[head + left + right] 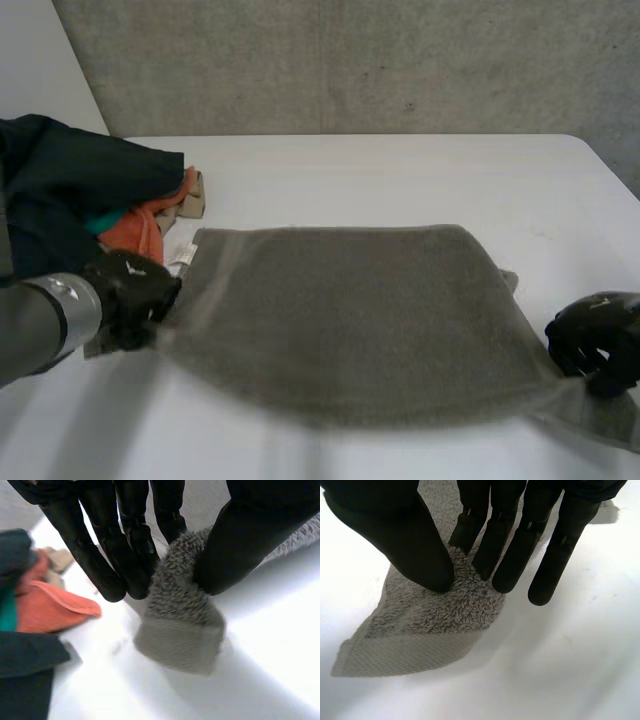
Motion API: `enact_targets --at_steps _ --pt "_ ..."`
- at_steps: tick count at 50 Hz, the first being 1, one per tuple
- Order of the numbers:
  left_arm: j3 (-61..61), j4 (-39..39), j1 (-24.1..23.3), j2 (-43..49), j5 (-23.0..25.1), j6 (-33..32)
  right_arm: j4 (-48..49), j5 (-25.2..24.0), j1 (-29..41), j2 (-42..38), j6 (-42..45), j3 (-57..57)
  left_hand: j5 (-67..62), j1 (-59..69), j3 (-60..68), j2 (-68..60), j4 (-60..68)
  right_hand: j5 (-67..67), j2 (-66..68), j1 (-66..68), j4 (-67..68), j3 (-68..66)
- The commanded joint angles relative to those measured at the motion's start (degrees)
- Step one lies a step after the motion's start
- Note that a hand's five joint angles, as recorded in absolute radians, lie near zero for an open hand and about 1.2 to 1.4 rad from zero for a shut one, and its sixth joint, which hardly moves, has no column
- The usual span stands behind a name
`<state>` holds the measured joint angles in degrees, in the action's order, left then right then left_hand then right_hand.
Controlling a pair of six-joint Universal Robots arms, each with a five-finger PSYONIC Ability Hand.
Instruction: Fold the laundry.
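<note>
**White table (pixel 400 180), soft towel (pixel 350 320) pinched at both corners**

You have the towel stretched across mid-table; judge it thick, limp and light (likely to sag between holds). Your left hand (pixel 130 295) pinches its near left corner, thumb against fingers; your right hand (pixel 595 340) pinches the near right corner.

Lab-like test room: plain white table (pixel 400 170), bare concrete wall (pixel 350 60) behind, laundry pile (pixel 90 190) at edge.
</note>
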<state>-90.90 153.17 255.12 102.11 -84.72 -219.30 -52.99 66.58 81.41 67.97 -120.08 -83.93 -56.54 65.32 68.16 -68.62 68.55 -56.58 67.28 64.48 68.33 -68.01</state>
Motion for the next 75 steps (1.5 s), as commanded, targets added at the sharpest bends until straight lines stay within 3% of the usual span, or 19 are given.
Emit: enact_targets --at_steps 1,7,12,17,20,22,36,45,51,56,59,64,75 --pt "12.0 4.1 -1.0 10.9 -1.7 -3.2 6.7 2.4 4.7 -5.9 -8.0 11.9 -13.5 14.7 11.8 -11.4 11.5 -13.4 12.7 15.5 11.7 -12.0" --pt "33.5 7.7 -3.9 15.4 -4.8 -0.1 16.8 3.3 8.6 -7.5 -18.8 29.3 -13.5 14.7 11.8 -11.4 11.5 -13.4 12.7 15.5 11.7 -12.0" --pt "49.9 18.1 -4.0 15.2 -4.2 7.2 33.7 7.6 10.4 -6.7 -30.6 41.4 -13.5 14.7 11.8 -11.4 11.5 -13.4 12.7 15.5 11.7 -12.0" --pt "58.2 31.8 -3.4 14.8 -3.4 15.8 59.6 10.7 11.7 -3.0 -41.7 40.9 -13.5 14.7 11.8 -11.4 11.5 -13.4 12.7 15.5 11.7 -12.0" --pt "58.6 32.7 -3.4 15.1 -3.7 17.9 69.2 10.5 11.8 -1.8 -43.3 37.8 -13.5 14.7 11.8 -11.4 11.5 -13.4 12.7 15.5 11.7 -12.0" --pt "58.2 32.2 -3.2 15.2 -4.1 18.7 70.5 9.9 11.8 -1.8 -43.2 36.7 -13.5 14.7 11.8 -11.4 11.5 -13.4 12.7 15.5 11.7 -12.0" --pt "38.9 31.0 -1.4 17.6 -3.6 19.0 56.3 3.2 10.5 -8.2 -41.0 29.9 -13.5 14.7 11.8 -11.4 11.5 -13.4 12.7 15.5 11.7 -12.0" --pt "24.6 29.3 -4.0 22.6 -1.7 14.5 48.4 1.9 9.9 -15.2 -30.6 20.0 -13.5 14.7 11.8 -11.4 11.5 -13.4 12.7 15.5 11.7 -12.0" --pt "15.4 18.6 -4.7 18.6 -5.1 11.3 36.0 2.2 8.0 -14.6 -21.3 14.0 -13.5 14.7 11.8 -11.4 11.5 -13.4 12.7 15.5 11.7 -12.0" --pt "8.0 5.5 -5.9 11.5 -9.0 9.6 22.4 4.9 4.6 -6.9 -12.8 9.3 -13.5 14.7 11.8 -11.4 11.5 -13.4 12.7 15.5 11.7 -12.0" --pt "4.2 -1.5 -6.2 7.7 -8.6 6.3 14.9 7.2 2.4 -4.3 -5.5 6.9 -13.5 14.7 11.8 -11.4 11.5 -13.4 12.7 15.5 11.7 -12.0" --pt "2.7 -3.1 -5.8 5.8 -6.4 2.0 6.2 8.7 1.2 -4.0 3.9 5.8 -13.5 14.7 11.8 -11.4 11.5 -13.4 12.7 15.5 11.7 -12.0" --pt "19.3 -1.4 -7.7 17.7 -10.9 4.3 16.6 7.2 4.8 -10.0 -3.1 12.6 -13.5 14.7 11.8 -11.4 11.5 -13.4 12.7 15.5 11.7 -12.0"
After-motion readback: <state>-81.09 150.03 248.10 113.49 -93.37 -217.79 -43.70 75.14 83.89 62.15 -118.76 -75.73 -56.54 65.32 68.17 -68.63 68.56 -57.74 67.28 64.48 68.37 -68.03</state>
